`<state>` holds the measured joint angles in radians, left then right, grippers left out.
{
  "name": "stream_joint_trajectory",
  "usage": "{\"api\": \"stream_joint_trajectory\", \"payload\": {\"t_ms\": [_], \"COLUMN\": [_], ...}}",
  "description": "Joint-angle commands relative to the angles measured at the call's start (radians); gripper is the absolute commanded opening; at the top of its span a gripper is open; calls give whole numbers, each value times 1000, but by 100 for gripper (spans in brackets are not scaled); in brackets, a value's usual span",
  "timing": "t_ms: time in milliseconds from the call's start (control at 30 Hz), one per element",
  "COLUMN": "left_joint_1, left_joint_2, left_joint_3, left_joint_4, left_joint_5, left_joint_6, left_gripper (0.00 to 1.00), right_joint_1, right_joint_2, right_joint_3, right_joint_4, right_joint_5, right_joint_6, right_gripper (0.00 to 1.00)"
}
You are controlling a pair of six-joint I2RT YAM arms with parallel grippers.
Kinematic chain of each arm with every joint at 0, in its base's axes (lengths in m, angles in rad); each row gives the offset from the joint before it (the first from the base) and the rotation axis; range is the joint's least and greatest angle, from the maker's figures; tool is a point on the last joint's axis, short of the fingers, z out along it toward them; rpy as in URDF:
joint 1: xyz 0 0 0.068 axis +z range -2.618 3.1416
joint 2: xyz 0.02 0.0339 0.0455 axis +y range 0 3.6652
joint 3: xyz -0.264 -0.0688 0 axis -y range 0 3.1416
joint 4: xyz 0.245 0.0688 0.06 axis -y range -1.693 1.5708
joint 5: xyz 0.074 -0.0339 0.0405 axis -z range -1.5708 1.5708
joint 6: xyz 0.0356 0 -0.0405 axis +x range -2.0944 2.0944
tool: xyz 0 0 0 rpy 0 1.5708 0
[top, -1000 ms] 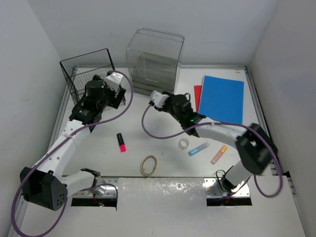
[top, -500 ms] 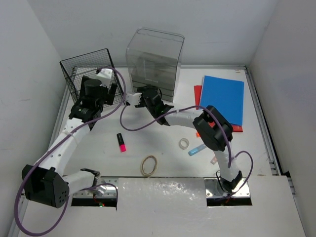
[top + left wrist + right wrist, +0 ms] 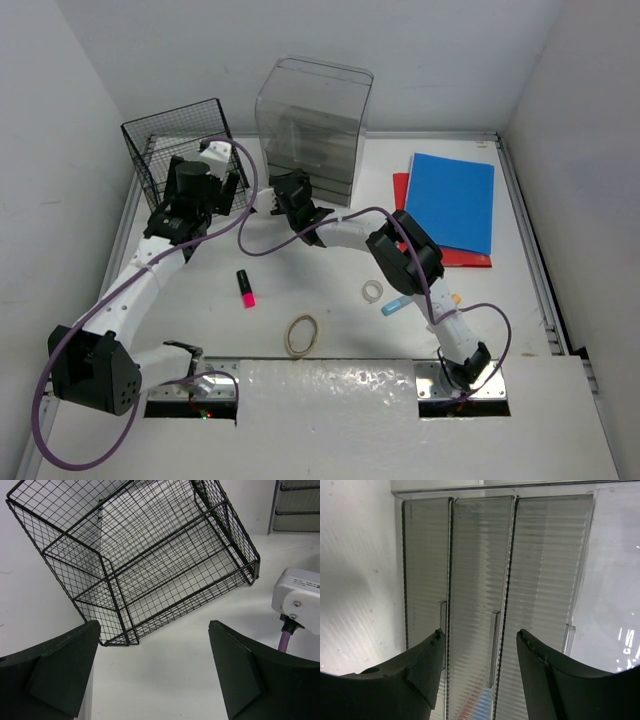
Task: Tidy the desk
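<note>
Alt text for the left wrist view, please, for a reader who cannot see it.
The left gripper, open and empty, faces a black wire rack that stands on the white desk. At the right edge shows a white housing with a purple cable, and at top right a corner of the clear drawer box.

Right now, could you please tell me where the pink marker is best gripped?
Grip the marker mid-barrel, straight down from above. It lies flat on the desk, running roughly near to far with room either side, so close on its left and right sides.
</note>
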<state>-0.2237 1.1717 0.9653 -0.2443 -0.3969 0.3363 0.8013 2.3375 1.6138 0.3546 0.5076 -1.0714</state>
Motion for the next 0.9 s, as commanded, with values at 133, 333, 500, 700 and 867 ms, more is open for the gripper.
{"api": "stream_joint_trajectory", "payload": {"t_ms": [133, 333, 500, 700, 867], "left_joint_1": [-5, -5, -5, -5, -3], "left_joint_2": [-10, -27, -41, -50, -46], "left_joint_3": [4, 0, -2, -11, -10], "left_joint_4": [36, 37, 43, 57, 57], "left_joint_5": [7, 4, -3, -11, -16], "left_joint_6": [13, 20, 26, 30, 33], "left_gripper": [88, 88, 88, 88, 88], "right_joint_1": [1, -4, -16, -20, -20], "right_joint_2": [40, 77, 95, 109, 102], "right_joint_3": [78, 135, 153, 156, 110], "right_joint_4": [17, 3, -2, 0, 43], "right_joint_5": [69, 69, 80, 92, 109], "right_joint_6": [-58, -64, -62, -61, -64], "right_gripper": [57, 56, 54, 36, 22]}}
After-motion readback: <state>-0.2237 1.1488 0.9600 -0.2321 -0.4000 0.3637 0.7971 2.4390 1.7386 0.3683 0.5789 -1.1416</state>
